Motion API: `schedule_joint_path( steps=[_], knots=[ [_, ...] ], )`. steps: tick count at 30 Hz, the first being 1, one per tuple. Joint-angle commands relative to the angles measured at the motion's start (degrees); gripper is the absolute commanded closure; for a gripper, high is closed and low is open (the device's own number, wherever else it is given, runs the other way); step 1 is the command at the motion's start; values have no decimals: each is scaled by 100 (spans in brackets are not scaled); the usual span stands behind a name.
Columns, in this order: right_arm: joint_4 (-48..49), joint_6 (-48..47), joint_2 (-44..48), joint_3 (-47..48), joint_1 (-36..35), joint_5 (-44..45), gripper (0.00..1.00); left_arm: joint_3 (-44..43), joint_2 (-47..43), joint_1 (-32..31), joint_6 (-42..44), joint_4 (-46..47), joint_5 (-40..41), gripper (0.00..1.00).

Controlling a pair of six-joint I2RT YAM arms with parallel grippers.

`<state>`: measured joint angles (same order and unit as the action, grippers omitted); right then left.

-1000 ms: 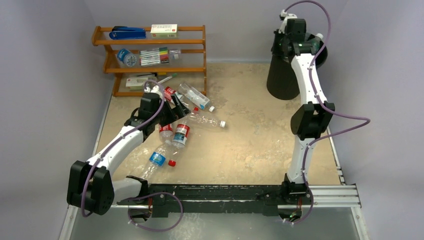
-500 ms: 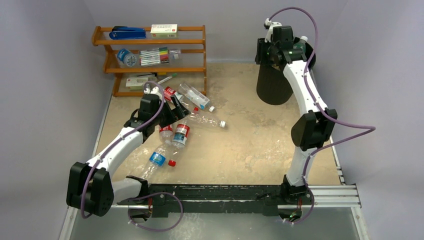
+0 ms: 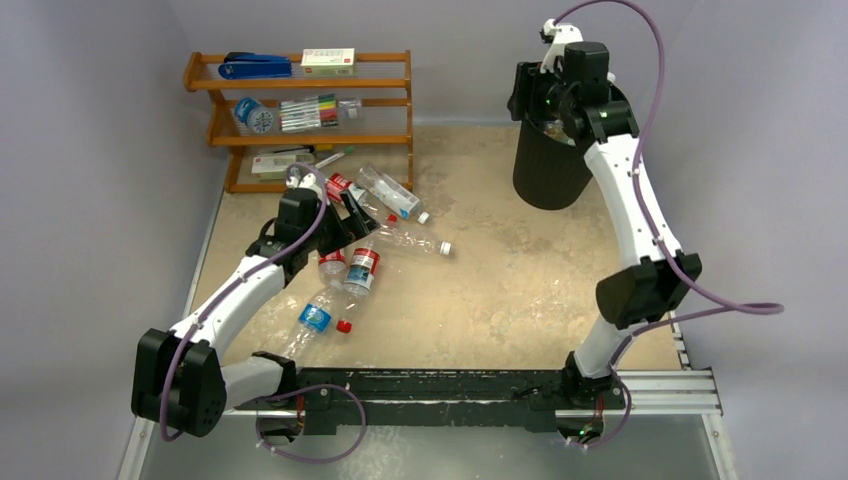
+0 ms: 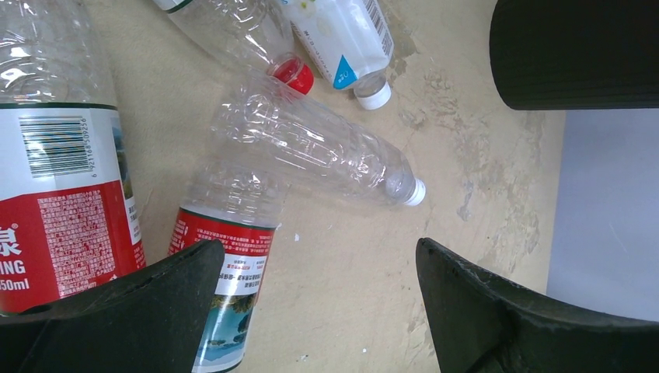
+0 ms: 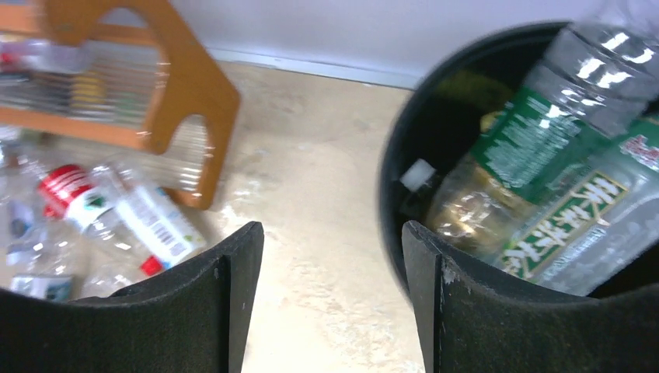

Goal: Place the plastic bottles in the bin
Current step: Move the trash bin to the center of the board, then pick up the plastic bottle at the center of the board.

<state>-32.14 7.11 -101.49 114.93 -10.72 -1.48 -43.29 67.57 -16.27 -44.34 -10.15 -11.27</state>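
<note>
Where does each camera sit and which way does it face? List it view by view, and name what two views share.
Top external: above and behind the bases, looking down on the tan table; both arms show whole.
Left wrist: on the left arm, facing down at lying clear plastic bottles; the open left gripper frames the bottom.
Right wrist: over the black round plastic bin, facing its rim and the green-labelled bottles inside; the open right gripper shows.
Shared: top and right wrist both show the wooden shelf rack.
</note>
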Motion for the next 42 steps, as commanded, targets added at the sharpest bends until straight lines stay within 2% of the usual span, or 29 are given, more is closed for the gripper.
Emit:
schedule_joint_path(
  steps=[1, 8, 11, 15, 22, 32, 42],
  knots=[
    [339, -245, 444, -289, -561, -628, 31, -352, -27, -35, 125, -31, 146, 5],
    [736, -494, 446, -1165, -2056, -922, 33, -715, -7, -11, 384, -595, 542, 5],
    [1046, -448, 205, -1575, -2412, -917, 34, -804, -33, 54, 461, -797, 674, 5],
    [1739, -302, -223, -1924, -2541, -974, 36, -810, -156, 336, 496, -1069, 838, 5],
    [2597, -423, -1065, -1889, -2608, -774, 34, -645, -437, 871, 590, -1342, 722, 5],
    [3060, -689, -1851, -1700, -2678, -858, 31, -454, -425, 950, 607, -1270, 662, 5],
    [3367, -1012, -2194, -1712, -2736, -67, 28, -371, -265, 950, 584, -1060, 530, 5]
  ],
)
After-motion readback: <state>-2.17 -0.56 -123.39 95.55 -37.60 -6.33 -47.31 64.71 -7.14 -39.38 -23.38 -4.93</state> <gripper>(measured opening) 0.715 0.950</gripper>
